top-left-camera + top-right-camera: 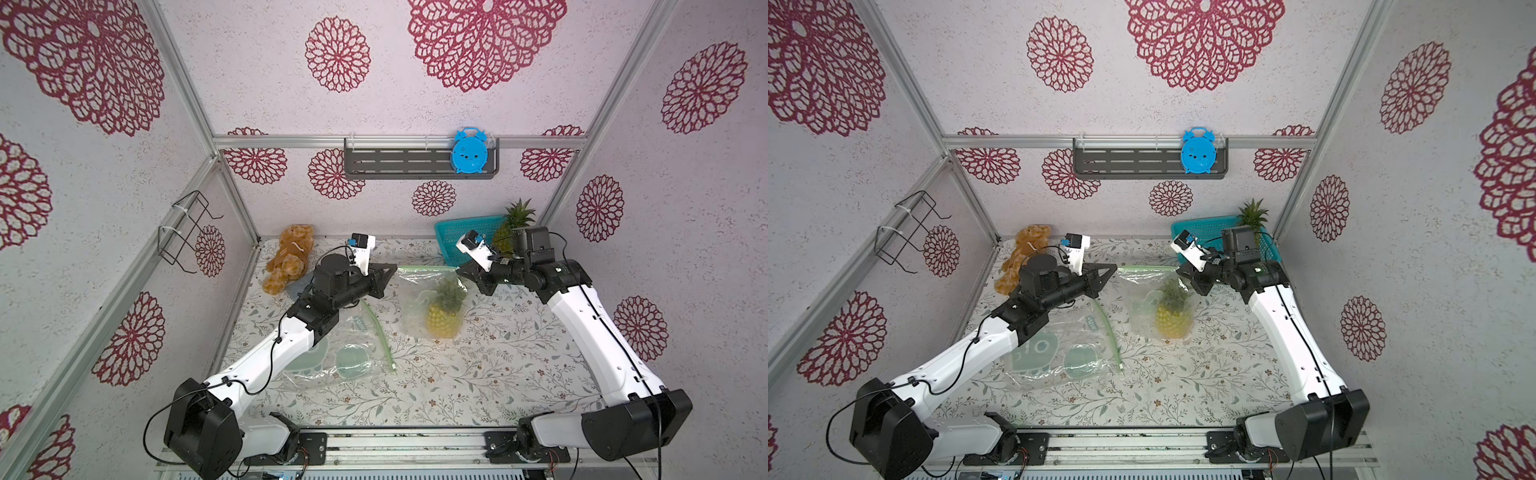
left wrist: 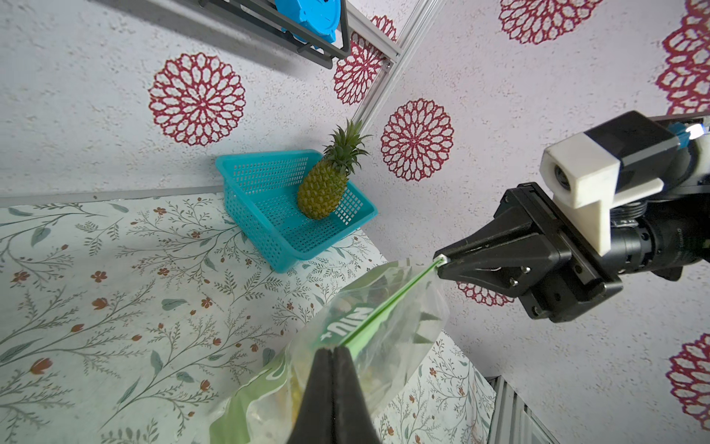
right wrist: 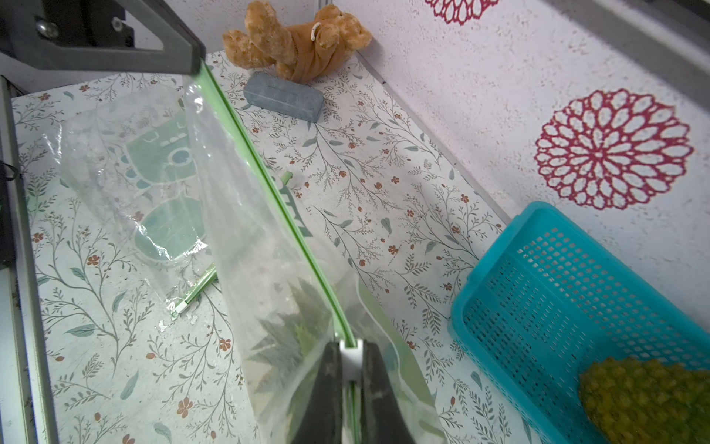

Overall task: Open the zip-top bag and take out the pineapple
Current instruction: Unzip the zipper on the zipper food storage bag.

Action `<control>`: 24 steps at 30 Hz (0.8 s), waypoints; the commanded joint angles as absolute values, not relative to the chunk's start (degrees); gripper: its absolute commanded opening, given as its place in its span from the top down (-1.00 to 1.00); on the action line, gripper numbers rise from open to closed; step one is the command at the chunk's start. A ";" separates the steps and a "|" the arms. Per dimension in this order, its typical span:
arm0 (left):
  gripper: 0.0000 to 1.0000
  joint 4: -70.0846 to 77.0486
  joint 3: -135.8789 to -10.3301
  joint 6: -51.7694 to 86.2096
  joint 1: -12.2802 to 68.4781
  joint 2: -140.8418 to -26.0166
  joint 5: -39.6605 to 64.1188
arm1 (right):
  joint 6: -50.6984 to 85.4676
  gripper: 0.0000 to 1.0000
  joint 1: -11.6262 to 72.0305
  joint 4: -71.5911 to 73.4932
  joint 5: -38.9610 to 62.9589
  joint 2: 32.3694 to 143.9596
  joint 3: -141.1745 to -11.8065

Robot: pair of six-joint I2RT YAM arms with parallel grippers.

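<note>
Floral tabletop (image 1: 478,374): left gripper (image 1: 395,269), right gripper (image 1: 458,271) clamp zip-top bag (image 1: 415,307) at seal (image 1: 424,269).

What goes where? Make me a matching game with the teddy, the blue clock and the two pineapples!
Things:
1. teddy bear
2. blue alarm clock
3. yellow pineapple
4. darker pineapple

Places:
A. in the teal basket
B. on the grey wall shelf
C. inside a clear zip-top bag
D. lying on the table by the back wall

Pairs: 1-D, 2-B, 3-C, 4-A
</note>
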State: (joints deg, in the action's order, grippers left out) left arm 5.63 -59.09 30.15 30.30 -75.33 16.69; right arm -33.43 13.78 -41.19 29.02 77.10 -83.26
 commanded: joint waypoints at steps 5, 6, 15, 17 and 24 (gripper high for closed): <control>1.00 4.87 -58.54 29.50 26.76 -72.42 9.47 | -32.27 1.00 8.19 -45.02 17.52 73.65 -82.97; 1.00 4.99 -58.54 29.53 26.72 -72.49 9.49 | -32.26 1.00 7.96 -45.22 17.26 73.53 -82.97; 1.00 5.01 -58.53 29.50 26.77 -72.42 9.49 | -31.73 1.00 5.24 -44.85 16.15 71.14 -80.99; 1.00 5.01 -58.54 29.54 26.72 -72.42 9.42 | -31.62 1.00 4.51 -44.66 15.95 70.58 -80.44; 1.00 5.01 -58.62 29.58 26.74 -72.42 9.49 | -31.48 1.00 3.04 -44.84 15.33 69.80 -79.78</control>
State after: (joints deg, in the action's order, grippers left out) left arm 5.21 -59.07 30.17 30.30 -74.98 16.38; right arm -32.91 7.01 -43.66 25.93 71.85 -79.88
